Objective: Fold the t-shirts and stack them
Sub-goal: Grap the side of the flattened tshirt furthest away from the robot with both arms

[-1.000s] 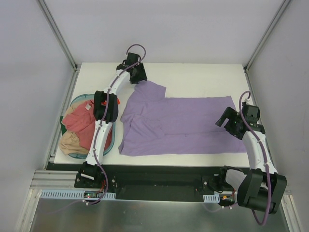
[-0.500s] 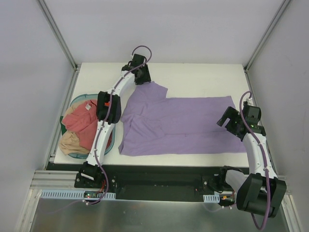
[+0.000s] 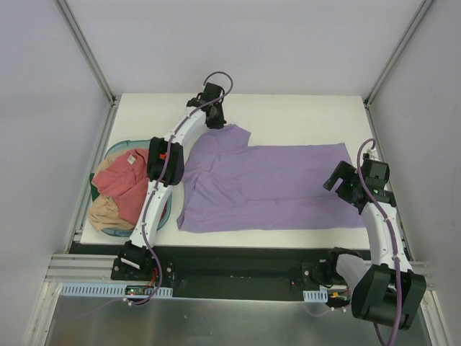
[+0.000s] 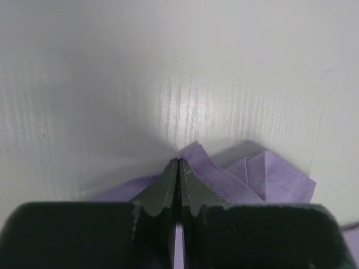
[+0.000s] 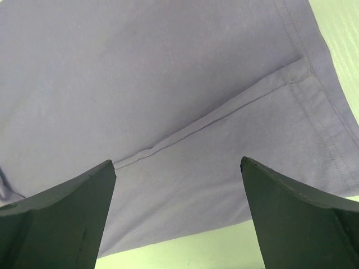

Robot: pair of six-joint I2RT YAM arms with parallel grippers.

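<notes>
The lavender t-shirt (image 3: 266, 184) lies spread flat across the middle of the white table, its sleeve (image 4: 269, 176) reaching toward the far left. My left gripper (image 3: 215, 120) is at that sleeve's far tip and is shut on the purple cloth; in the left wrist view the left gripper (image 4: 179, 163) has a strip of fabric pinched between its fingers. My right gripper (image 3: 341, 184) hovers open over the shirt's right end. Seen from the right wrist, the right gripper (image 5: 176, 163) straddles a seam (image 5: 224, 115) near the hem with nothing between its fingers.
A teal oval basket (image 3: 116, 148) sits at the table's left edge, holding a dusty pink-red t-shirt (image 3: 128, 186) and a tan-beige one (image 3: 104, 210) bunched together. Bare white table (image 3: 302, 119) runs behind the purple shirt. Metal frame posts rise at both back corners.
My left gripper moved a little toward the front and right to the sleeve tip and closed on it. The right arm barely shifted and stayed open.
</notes>
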